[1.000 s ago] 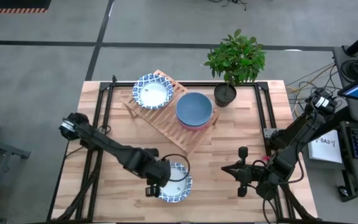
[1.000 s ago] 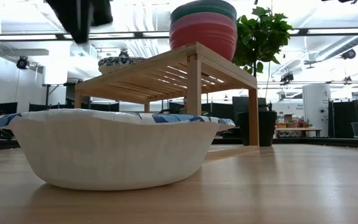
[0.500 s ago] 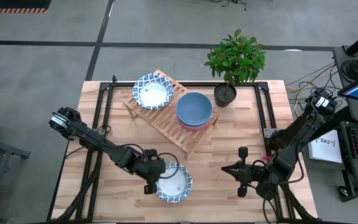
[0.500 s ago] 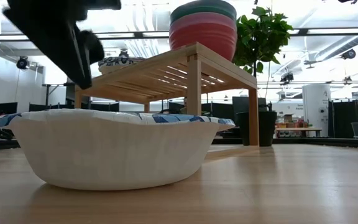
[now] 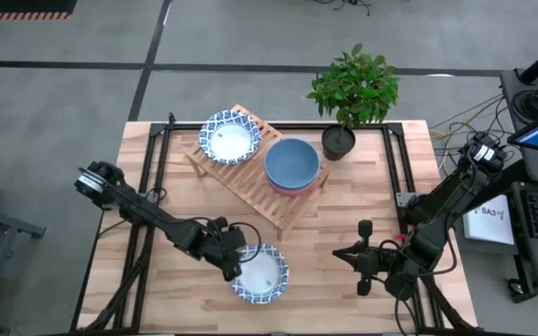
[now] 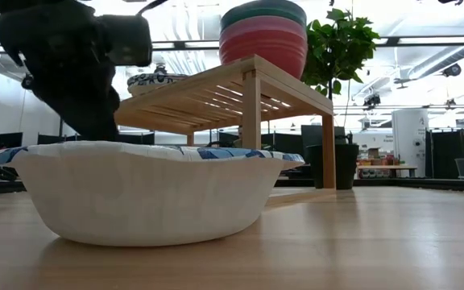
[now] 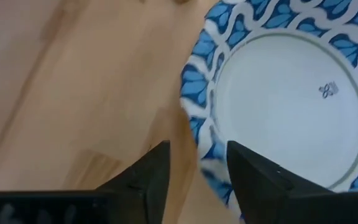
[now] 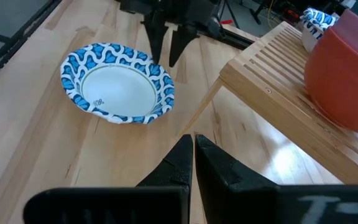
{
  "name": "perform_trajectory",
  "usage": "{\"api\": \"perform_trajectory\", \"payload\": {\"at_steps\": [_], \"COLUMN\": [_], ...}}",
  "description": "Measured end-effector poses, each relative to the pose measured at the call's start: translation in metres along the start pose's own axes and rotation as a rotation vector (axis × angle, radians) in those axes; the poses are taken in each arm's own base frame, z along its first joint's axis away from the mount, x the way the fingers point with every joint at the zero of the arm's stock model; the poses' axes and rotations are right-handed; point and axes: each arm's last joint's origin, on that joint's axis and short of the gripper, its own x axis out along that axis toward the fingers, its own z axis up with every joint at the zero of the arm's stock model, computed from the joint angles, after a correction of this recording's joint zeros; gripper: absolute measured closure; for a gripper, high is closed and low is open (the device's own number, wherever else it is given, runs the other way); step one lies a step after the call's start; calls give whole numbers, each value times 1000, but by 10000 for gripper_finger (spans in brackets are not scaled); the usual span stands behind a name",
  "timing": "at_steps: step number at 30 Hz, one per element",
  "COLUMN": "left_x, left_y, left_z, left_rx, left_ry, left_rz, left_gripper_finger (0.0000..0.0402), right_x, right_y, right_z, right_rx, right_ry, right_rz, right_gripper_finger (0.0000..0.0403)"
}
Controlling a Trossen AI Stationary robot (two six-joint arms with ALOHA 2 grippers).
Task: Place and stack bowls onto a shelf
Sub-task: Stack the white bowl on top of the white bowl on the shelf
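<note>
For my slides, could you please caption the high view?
Left gripper open at the rim of a blue-patterned bowl on the table; shelf holds more bowls; right gripper waits shut.

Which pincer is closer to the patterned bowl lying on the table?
The left. The left pincer is right at the rim of the bowl, its fingers apart. The right pincer waits, shut, well off to the bowl's other side.
</note>
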Motion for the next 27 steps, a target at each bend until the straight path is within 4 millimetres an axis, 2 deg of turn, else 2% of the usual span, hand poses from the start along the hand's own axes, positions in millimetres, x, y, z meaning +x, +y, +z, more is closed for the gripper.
{"api": "perform_trajectory", "payload": {"at_steps": [6,11,16,22,27], "left_x": [12,19,23,20,4], "left_y": [-3,-4,-6,-8,-13], "left_z": [-3,-6,-8,-8,-1], "left_rx": [-11,-36,-43,-48,-43], "left_ry": [5,36,56,112,148], "left_rz": [-1,-10,-19,-89,-194], "left_gripper_finger": [232,242,288,387,398], "right_x": [0,0,0,1,1], "right_y": [0,0,0,0,0], "right_z": [0,0,-1,-1,-1], "right_rx": [1,0,-1,-1,-1], "right_ry": [1,1,2,2,3], "right_rz": [-1,-1,-2,-2,-2], "right_gripper_finger": [394,394,394,394,394]}}
